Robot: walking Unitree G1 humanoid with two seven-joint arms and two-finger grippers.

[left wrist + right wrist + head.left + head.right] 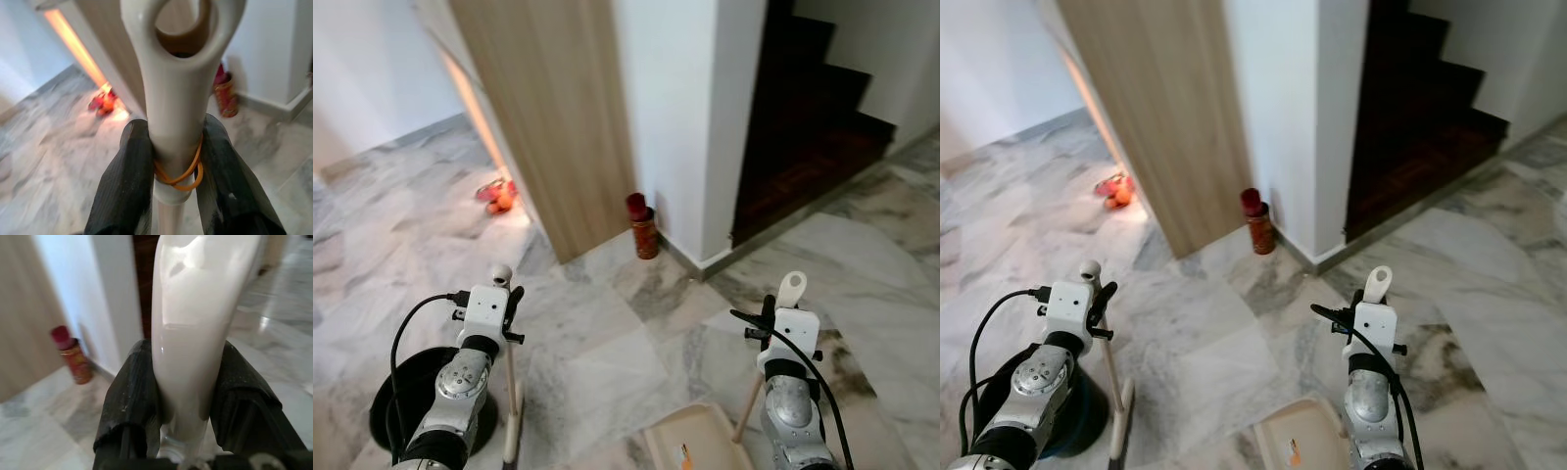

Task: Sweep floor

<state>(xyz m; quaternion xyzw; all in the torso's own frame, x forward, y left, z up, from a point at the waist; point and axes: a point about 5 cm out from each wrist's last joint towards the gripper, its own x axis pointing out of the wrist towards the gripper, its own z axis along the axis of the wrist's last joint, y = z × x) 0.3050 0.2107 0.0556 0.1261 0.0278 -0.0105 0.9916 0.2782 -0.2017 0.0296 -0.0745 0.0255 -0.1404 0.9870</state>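
While both arms are raised in front of the robot, each gripper is pinching a cream handle. The left gripper has its two black fingers pressed against the broom handle, which has an orange rubber band around it just where the fingers clamp. The broom stands nearly upright on the marble floor at about 7 o'clock in the head views. The right gripper squeezes the dustpan handle between its fingers, and the dustpan rests on the floor at about 6 o'clock, just beside the right arm.

A round black object lies on the floor at 8 o'clock, partly behind the left arm. Ahead, at 12 o'clock, a red-capped can stands on the floor close to the corner of the white wall, just beside the wooden door. Small red and orange things lie at 11 o'clock near the door's far edge, in a patch of warm light. Dark wooden stairs rise at 1 o'clock beyond the wall.
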